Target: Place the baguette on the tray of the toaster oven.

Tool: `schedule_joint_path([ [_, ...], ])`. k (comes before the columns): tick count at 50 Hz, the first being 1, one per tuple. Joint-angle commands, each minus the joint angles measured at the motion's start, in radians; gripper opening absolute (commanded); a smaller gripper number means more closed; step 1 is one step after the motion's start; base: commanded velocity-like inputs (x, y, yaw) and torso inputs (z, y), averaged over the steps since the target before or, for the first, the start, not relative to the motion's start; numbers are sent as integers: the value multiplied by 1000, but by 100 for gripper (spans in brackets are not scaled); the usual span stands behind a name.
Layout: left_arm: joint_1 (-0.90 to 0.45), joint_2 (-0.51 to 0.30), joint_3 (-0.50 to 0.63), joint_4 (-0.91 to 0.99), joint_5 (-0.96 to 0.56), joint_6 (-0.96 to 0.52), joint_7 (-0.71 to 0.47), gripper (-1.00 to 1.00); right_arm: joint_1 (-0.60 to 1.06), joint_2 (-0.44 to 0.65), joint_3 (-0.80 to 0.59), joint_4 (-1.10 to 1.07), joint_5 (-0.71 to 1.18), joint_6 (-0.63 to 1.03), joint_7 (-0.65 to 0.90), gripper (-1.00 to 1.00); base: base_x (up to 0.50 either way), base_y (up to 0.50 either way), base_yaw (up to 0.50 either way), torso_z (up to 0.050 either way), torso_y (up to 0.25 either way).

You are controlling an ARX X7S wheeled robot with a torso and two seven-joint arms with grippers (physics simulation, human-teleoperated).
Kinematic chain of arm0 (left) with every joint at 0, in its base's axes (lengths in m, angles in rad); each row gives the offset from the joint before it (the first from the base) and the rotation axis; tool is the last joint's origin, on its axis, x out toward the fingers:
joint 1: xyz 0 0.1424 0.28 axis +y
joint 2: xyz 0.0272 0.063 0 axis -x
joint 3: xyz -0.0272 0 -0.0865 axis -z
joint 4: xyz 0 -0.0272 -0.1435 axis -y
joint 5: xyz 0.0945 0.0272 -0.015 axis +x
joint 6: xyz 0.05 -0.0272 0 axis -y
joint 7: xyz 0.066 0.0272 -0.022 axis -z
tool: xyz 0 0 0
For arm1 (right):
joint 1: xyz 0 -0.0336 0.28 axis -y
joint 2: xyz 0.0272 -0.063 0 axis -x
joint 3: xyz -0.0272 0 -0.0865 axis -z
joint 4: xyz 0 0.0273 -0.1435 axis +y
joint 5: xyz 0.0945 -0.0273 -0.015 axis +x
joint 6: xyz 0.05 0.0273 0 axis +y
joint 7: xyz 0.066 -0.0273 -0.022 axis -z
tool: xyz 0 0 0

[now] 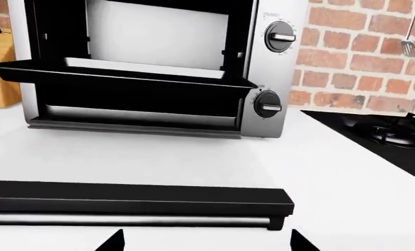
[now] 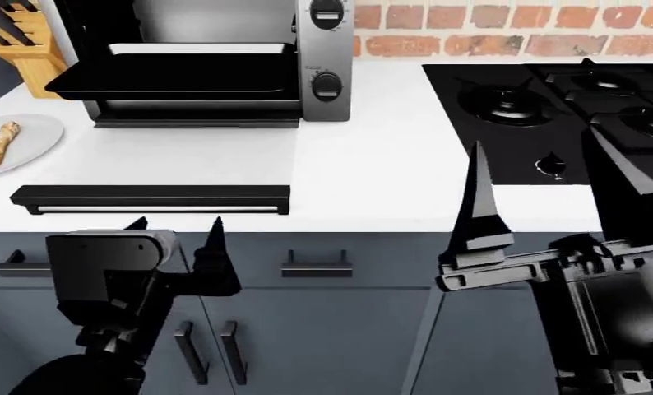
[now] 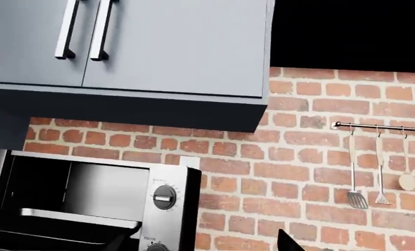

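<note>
Black and bare, the left gripper (image 2: 176, 224) hangs low in front of the counter edge, its jaws spread with nothing between them. The right gripper (image 2: 540, 177) stands further right, its long fingers wide apart and likewise holding nothing.

Just beyond the left gripper's tips lies the dropped oven door with its long bar handle (image 2: 151, 198) resting on the white counter (image 2: 371, 156). Past that and off to the left gripper's outer side sits the round grey plate (image 2: 36, 136), and on it the baguette (image 2: 0, 144), untouched, well apart from both grippers. Straight ahead of the left gripper and further back, the tray (image 1: 117, 76) juts out of the toaster oven (image 2: 321, 58), empty.

Judging by its looks, the loaf should be light and fairly stiff, with a crust rough enough to give grip but liable to crack if squeezed hard. A gentle pinch across its narrow middle seems best, so neither end droops. The left gripper is the nearer one for the reach.
</note>
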Motion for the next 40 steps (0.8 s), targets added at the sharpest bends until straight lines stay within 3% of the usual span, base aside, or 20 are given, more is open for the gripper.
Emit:
schedule_joint_path([
  [1, -102, -30, -60, 10, -85, -141, -39, 100, 127, 313, -121, -70, 214, -96, 307, 100, 0, 0, 0, 0, 0],
  [20, -205, -48, -174, 23, -187, -268, -113, 100, 181, 456, -238, -64, 222, -218, 409, 100, 0, 44, 0, 0, 0],
  [40, -216, -51, -161, -29, -167, -241, -119, 100, 205, 524, -312, -64, 213, -264, 461, 100, 18, 492, 0, 0, 0],
])
